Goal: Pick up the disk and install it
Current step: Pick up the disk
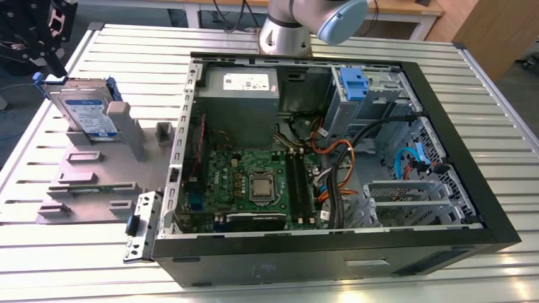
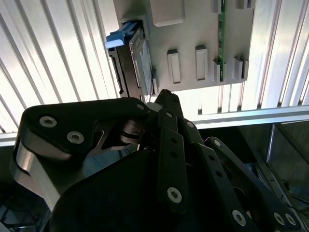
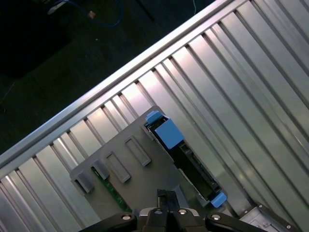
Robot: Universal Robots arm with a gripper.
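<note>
The disk (image 1: 84, 113) stands on edge in a grey holder block (image 1: 93, 183) on the slatted table, at the exterior view's left of the open computer case. It is silver with a white-and-blue label and a blue carrier frame. My black gripper (image 1: 52, 63) hangs just above its upper end, apart from it. In both wrist views the disk (image 2: 135, 63) (image 3: 186, 164) appears edge-on in the holder (image 2: 193, 29) (image 3: 130, 179), beyond my fingertips. The gripper (image 2: 166, 96) (image 3: 164, 195) is shut with nothing in it.
The open computer case (image 1: 497, 214) lies on the table with the motherboard (image 1: 252, 183), the grey power supply (image 1: 240, 85) and a drive bay with a blue bracket (image 1: 354, 82). The arm's base (image 1: 286, 31) stands behind the case. The table edge (image 3: 96, 92) runs close to the holder.
</note>
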